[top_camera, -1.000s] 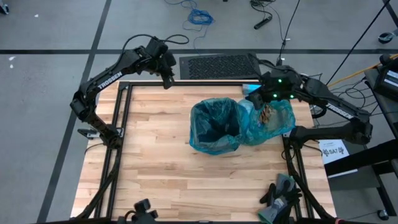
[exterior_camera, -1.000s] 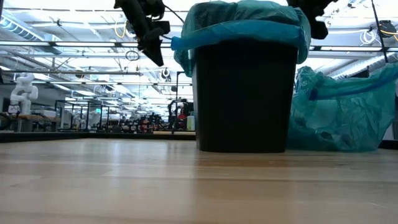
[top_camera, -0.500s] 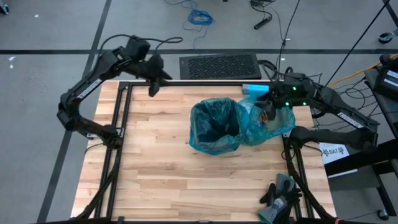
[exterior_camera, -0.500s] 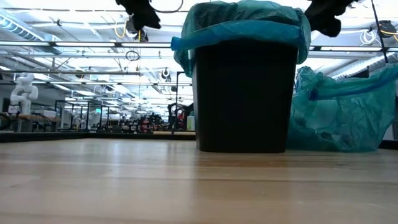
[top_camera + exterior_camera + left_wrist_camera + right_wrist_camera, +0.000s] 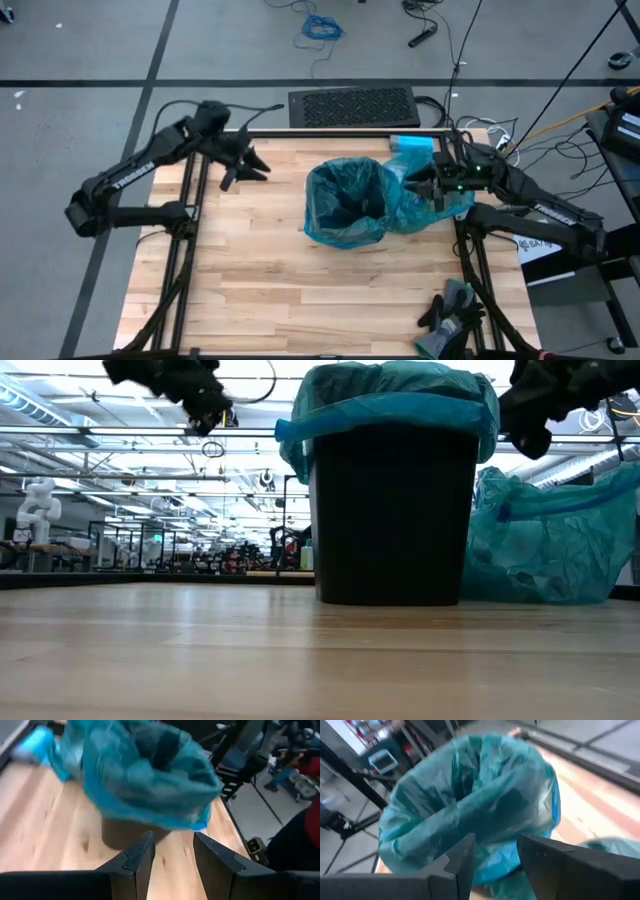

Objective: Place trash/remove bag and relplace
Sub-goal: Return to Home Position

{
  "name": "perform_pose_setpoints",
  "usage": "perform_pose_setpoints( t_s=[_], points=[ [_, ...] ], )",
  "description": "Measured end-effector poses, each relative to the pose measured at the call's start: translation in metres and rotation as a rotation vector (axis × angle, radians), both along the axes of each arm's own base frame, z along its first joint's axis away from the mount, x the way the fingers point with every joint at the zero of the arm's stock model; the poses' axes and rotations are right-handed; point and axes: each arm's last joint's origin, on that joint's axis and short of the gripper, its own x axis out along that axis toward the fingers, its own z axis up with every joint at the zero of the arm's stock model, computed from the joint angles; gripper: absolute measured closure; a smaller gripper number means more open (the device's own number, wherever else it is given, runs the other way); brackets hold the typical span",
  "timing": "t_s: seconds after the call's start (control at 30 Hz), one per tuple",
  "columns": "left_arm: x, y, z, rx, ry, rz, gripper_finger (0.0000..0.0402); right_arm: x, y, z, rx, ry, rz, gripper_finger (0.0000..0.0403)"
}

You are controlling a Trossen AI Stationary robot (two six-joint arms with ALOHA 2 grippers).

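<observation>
**Bin relined; both grippers empty on either side of it**

The black plastic trash bin [image 5: 395,520] stood upright near the middle of the light wooden table [image 5: 270,290]. A fresh blue plastic bag [image 5: 345,200] lined it, folded out over the rim with its mouth gaping upward. A second blue plastic bag [image 5: 545,545], bulging and slumped, lay touching the bin's right side; the trash inside it could not be made out.

The right gripper [image 5: 437,190] was the nearer one, hanging over that slumped bag just beside the bin. Its fingers [image 5: 462,855] were spread and held nothing. The left gripper [image 5: 245,165] hung well apart to the bin's left and faced it, likewise parted and empty.

With the bin between the two arms and neither one touching plastic, pulling back to rest looked unobstructed. The right arm seemed the likelier to snag loose film.
</observation>
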Motion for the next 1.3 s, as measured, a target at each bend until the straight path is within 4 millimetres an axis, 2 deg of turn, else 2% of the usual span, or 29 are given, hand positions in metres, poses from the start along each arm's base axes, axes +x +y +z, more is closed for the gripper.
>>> perform_pose_setpoints(
  t_s=[0.17, 0.33, 0.53, 0.8, 1.03, 1.23, 1.3],
  points=[
    [-0.010, -0.012, -0.033, -0.070, 0.010, 0.055, 0.0261, 0.000, 0.000, -0.014, -0.047, -0.102, -0.002, 0.0264],
    [-0.021, -0.023, -0.057, -0.053, -0.019, 0.269, 0.0261, 0.000, 0.000, -0.032, -0.023, -0.143, -0.014, 0.0264],
    [-0.034, -0.042, -0.092, -0.005, -0.089, 0.467, 0.0261, -0.002, 0.003, -0.040, -0.012, -0.227, 0.011, 0.0264],
    [-0.049, -0.061, -0.143, -0.025, -0.023, 0.597, 0.0261, 0.004, 0.013, -0.064, -0.038, -0.315, 0.110, 0.0264],
    [-0.059, -0.073, -0.163, 0.033, -0.086, 0.639, 0.0261, 0.008, 0.020, -0.090, -0.055, -0.478, 0.177, 0.0264],
    [-0.062, -0.081, -0.187, 0.009, -0.118, 0.637, 0.0261, 0.009, 0.022, -0.105, -0.020, -0.428, 0.134, 0.0264],
    [-0.060, -0.084, -0.187, 0.013, -0.162, 0.617, 0.0261, 0.009, 0.022, -0.105, -0.029, -0.426, 0.130, 0.0264]
  ],
)
